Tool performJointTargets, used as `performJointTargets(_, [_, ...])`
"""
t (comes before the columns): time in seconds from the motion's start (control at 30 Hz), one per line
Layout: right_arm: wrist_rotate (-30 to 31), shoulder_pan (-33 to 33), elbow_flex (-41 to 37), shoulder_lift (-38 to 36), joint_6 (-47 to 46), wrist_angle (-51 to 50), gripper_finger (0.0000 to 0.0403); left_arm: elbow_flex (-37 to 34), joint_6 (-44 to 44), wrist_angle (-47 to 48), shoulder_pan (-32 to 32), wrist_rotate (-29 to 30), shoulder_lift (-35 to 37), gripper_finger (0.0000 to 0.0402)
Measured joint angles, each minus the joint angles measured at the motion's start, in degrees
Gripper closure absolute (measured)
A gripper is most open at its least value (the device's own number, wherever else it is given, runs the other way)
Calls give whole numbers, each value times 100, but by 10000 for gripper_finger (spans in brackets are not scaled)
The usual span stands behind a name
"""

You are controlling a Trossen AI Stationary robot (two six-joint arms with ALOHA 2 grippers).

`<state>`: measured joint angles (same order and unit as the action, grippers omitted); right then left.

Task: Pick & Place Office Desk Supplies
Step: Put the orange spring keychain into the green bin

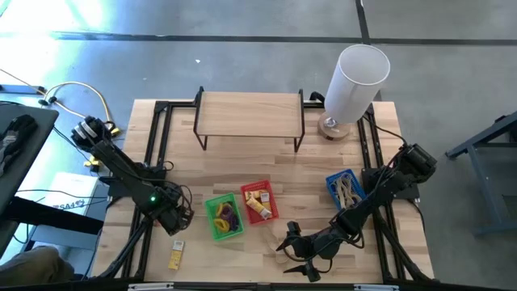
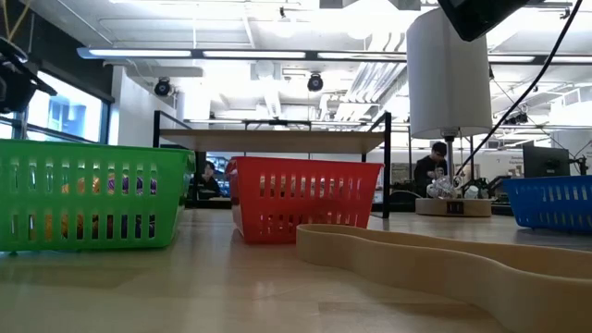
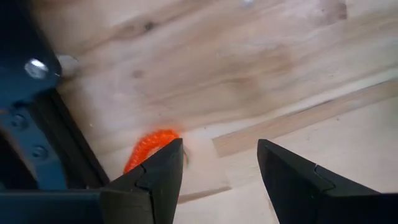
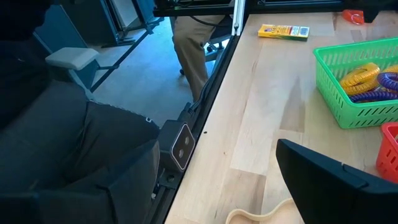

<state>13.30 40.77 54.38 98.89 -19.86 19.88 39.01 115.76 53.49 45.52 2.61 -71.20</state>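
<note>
- Office desk supplies: sorting looks well along, not finished. Near table edge, 1 tan rubber band (image 2: 444, 259) lies loose by the right gripper (image 1: 300, 252); 1 yellow-white packet (image 1: 176, 254) lies loose near the front-left corner.
- Right gripper: low over the front edge, jaws wide, holding nothing.
- Left gripper (image 3: 217, 177): beside the green basket (image 1: 212, 212), jaws apart, empty; 1 orange ring (image 3: 146, 148) on bare wood just at one finger. Judged next pick.
- Mid-table: 3 baskets. Green holds yellow and purple rings, count unclear. Red basket (image 1: 269, 191) holds packets, approx. 2–3. Blue basket (image 1: 333, 179), right side, holds tan bands, count unclear.
- Left to do, by judgement: band, packet, orange ring, 3 items seen loose.
- Far: 1 wooden shelf (image 1: 249, 114), bare; 1 tall white cylinder (image 1: 354, 79).
</note>
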Motion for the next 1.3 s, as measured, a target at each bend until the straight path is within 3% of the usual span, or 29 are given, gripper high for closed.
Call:
performJointTargets(0.53, [0,-2,1,0,0,0,92,-420,1558,-199,663,-148,-4,205])
performJointTargets(0.97, [2,-2,-1,0,0,0,92,-434,1580,-477,712,-53,-187,205])
performJointTargets(1.3, [4,-3,0,2,8,0,92,-412,1114,-477,702,-31,-542,212])
